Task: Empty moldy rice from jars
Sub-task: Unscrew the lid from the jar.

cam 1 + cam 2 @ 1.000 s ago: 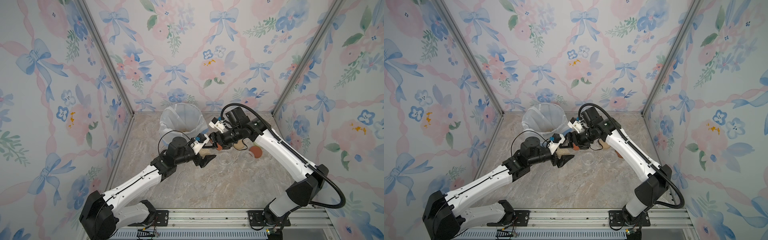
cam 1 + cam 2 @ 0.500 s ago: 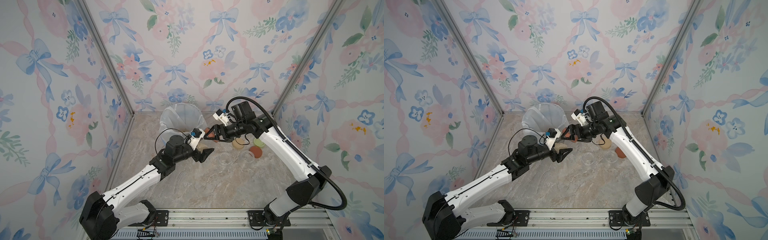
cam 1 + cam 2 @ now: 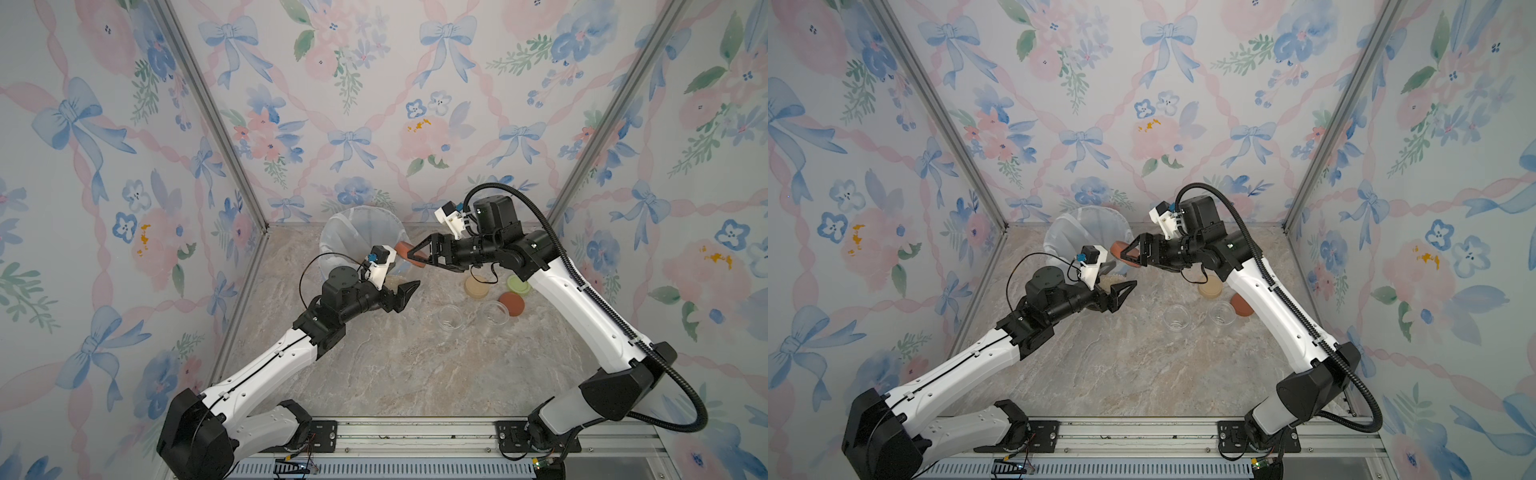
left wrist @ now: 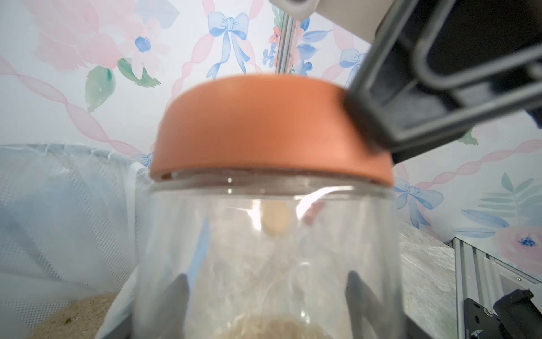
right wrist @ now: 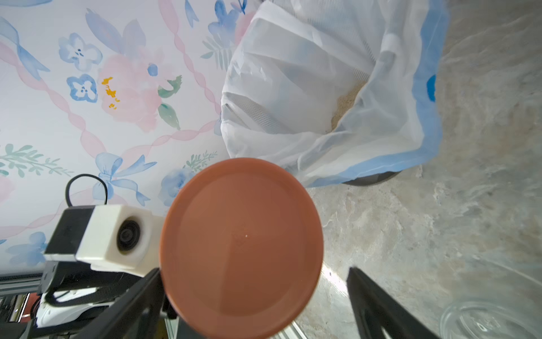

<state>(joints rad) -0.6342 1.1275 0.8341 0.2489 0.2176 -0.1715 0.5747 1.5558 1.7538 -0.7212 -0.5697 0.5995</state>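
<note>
My left gripper (image 4: 267,281) is shut on a clear glass jar (image 4: 272,234), held tilted in the air beside the bin. Moldy rice (image 4: 281,325) lies in the jar's bottom. A rust-red lid (image 4: 264,126) sits slightly askew on the jar's mouth. My right gripper (image 5: 255,270) is open around that lid (image 5: 243,243): one finger touches its edge and the other stands clear of it. In both top views the right gripper (image 3: 415,257) (image 3: 1129,259) meets the lid (image 3: 405,249) just above the left gripper (image 3: 397,286).
The mesh bin with a white liner (image 3: 357,237) stands at the back, with rice (image 5: 346,102) inside it. Two empty jars (image 3: 451,318) (image 3: 494,313) stand on the marble floor at the right. Beige (image 3: 477,286), green (image 3: 517,286) and rust-red (image 3: 511,303) lids lie behind them.
The left arm has raised the jar a little toward the bin. The right gripper has followed it and spread its jaws around the lid.
</note>
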